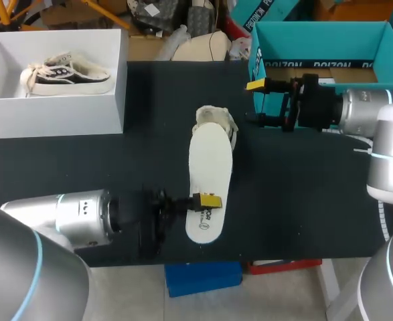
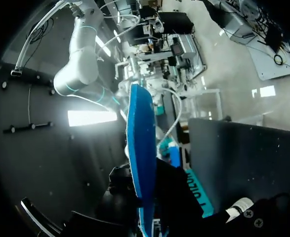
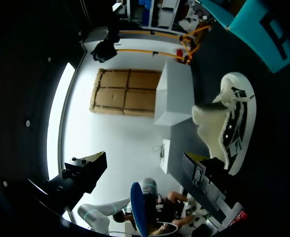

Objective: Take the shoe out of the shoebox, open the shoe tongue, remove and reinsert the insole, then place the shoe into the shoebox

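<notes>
White on top and blue beneath, the insole [image 1: 208, 167] was pinched at its near end by our left gripper [image 1: 208, 200] and covered most of the shoe [image 1: 214, 118]. That shoe lay on the black table [image 1: 82, 167] between the white shoebox [image 1: 55, 114], which held another shoe [image 1: 65, 73], and the teal box [image 1: 317, 40]. Our right gripper [image 1: 260, 103] hung just beside the shoe's far end, fingers spread wide with nothing between them.

Matt black table [image 1: 116, 167], smooth white insole [image 1: 209, 164], fleecy shoe [image 3: 229, 123]
</notes>
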`<state>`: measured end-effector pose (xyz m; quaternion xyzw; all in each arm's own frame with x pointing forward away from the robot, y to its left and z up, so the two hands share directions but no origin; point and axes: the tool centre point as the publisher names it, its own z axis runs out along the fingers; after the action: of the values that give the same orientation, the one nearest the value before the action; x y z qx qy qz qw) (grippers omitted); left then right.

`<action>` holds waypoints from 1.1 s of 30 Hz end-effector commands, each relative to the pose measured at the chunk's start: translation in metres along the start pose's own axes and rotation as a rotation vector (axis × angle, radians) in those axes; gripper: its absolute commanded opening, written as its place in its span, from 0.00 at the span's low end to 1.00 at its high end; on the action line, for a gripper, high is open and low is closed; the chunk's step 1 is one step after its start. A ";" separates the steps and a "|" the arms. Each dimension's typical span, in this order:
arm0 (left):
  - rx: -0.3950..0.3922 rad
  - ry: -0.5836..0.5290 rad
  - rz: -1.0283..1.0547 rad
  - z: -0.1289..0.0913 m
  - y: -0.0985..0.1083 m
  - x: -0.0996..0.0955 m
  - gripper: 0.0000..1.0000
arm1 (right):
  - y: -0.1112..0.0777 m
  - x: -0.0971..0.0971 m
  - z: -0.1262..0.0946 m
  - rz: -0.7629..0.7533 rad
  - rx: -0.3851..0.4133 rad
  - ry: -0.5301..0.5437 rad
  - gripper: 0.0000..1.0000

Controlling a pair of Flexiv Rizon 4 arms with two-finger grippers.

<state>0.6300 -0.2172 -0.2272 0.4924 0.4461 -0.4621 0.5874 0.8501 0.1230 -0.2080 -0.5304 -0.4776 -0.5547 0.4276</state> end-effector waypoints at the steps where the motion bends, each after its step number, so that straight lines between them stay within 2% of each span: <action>1: 0.007 -0.016 -0.018 0.013 0.034 0.020 0.00 | -0.001 -0.001 0.001 0.000 -0.002 -0.001 1.00; 7: -0.036 0.023 -0.036 0.017 0.071 0.032 0.00 | -0.001 -0.001 0.001 0.000 -0.002 -0.001 1.00; 9: -0.058 0.067 -0.045 0.019 0.083 0.035 0.00 | -0.001 -0.001 0.001 0.000 -0.002 -0.001 1.00; 18: -0.093 0.110 -0.054 0.024 0.120 0.034 0.00 | -0.001 -0.001 0.001 0.000 -0.002 -0.001 1.00; 22: -0.096 0.107 -0.053 0.022 0.126 0.032 0.00 | -0.001 -0.001 0.001 0.000 -0.002 -0.001 1.00; 25: -0.069 0.094 -0.063 0.018 0.124 0.033 0.00 | -0.001 -0.001 0.001 0.000 -0.002 -0.001 1.00; 33: -0.069 0.094 -0.063 0.018 0.124 0.033 0.00 | -0.001 -0.001 0.001 0.000 -0.002 -0.001 1.00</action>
<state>0.7592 -0.2280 -0.2373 0.4771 0.5034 -0.4422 0.5687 0.8505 0.1233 -0.2083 -0.5304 -0.4776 -0.5548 0.4275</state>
